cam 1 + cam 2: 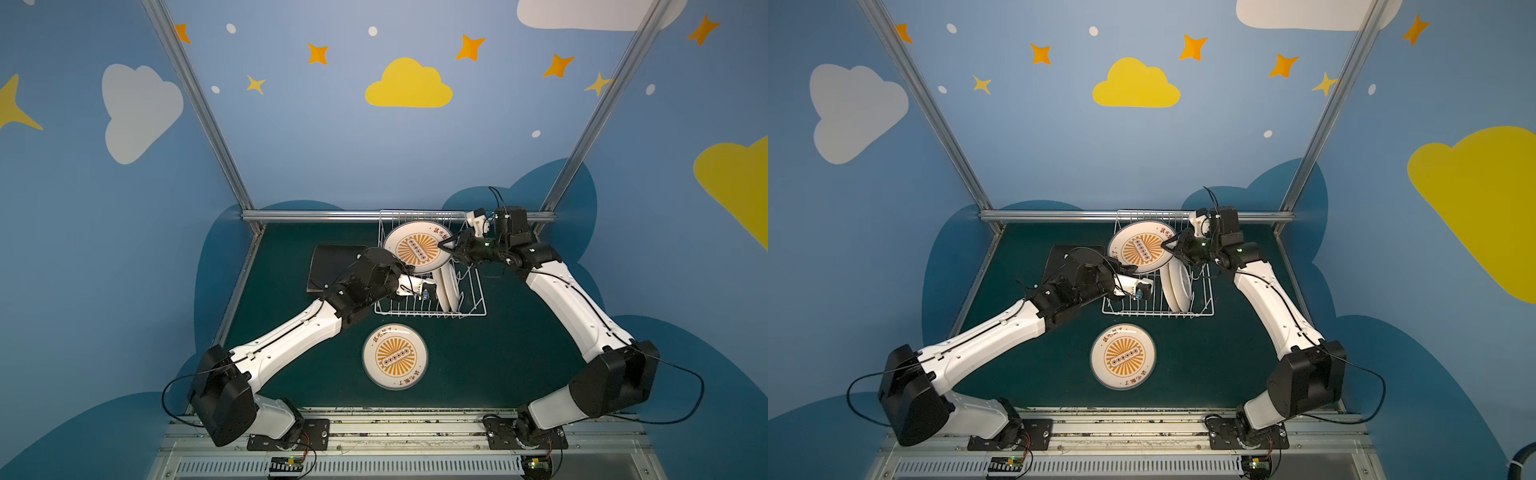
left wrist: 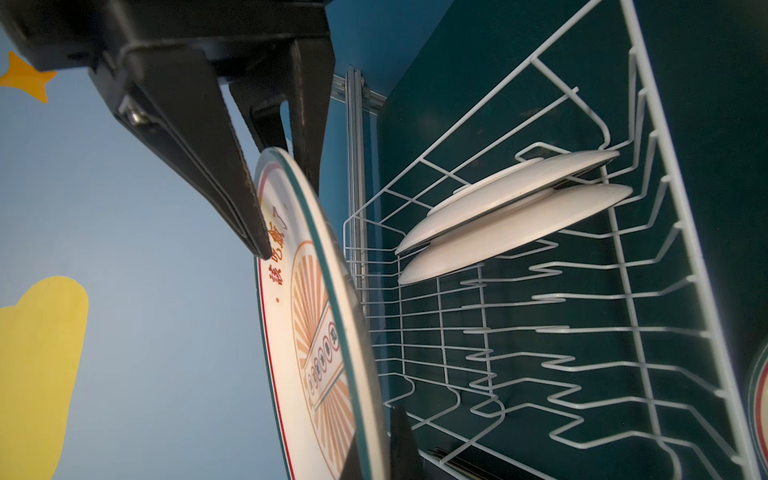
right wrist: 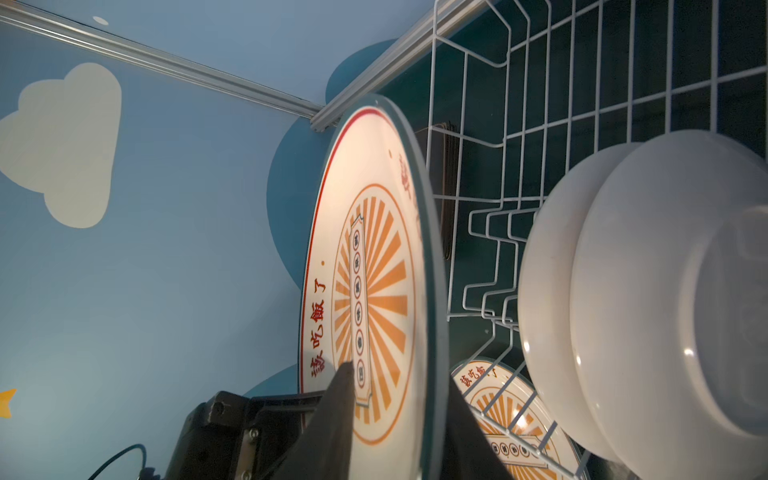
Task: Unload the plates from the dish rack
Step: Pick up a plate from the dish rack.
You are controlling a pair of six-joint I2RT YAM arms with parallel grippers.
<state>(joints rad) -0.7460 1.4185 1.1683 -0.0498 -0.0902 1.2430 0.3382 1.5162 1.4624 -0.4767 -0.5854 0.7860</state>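
Note:
A round white plate (image 1: 417, 249) with an orange sunburst print hangs tilted above the far end of the white wire dish rack (image 1: 473, 307). My left gripper (image 1: 405, 268) is shut on its near-left rim, one finger on each face (image 2: 374, 440). On the plate's right rim my right gripper (image 1: 442, 245) is still closing, with fingers on the printed face and the back (image 3: 399, 374). Two more white plates (image 1: 449, 291) stand on edge in the rack (image 2: 519, 216) (image 3: 623, 291). Both top views show all of this, with the held plate (image 1: 1140, 247) over the rack (image 1: 1204, 311).
Another printed round plate (image 1: 395, 356) lies flat on the green table in front of the rack. A stack of dark square plates (image 1: 332, 266) lies left of the rack, partly under my left arm. An aluminium frame rail (image 1: 316, 215) runs just behind the rack.

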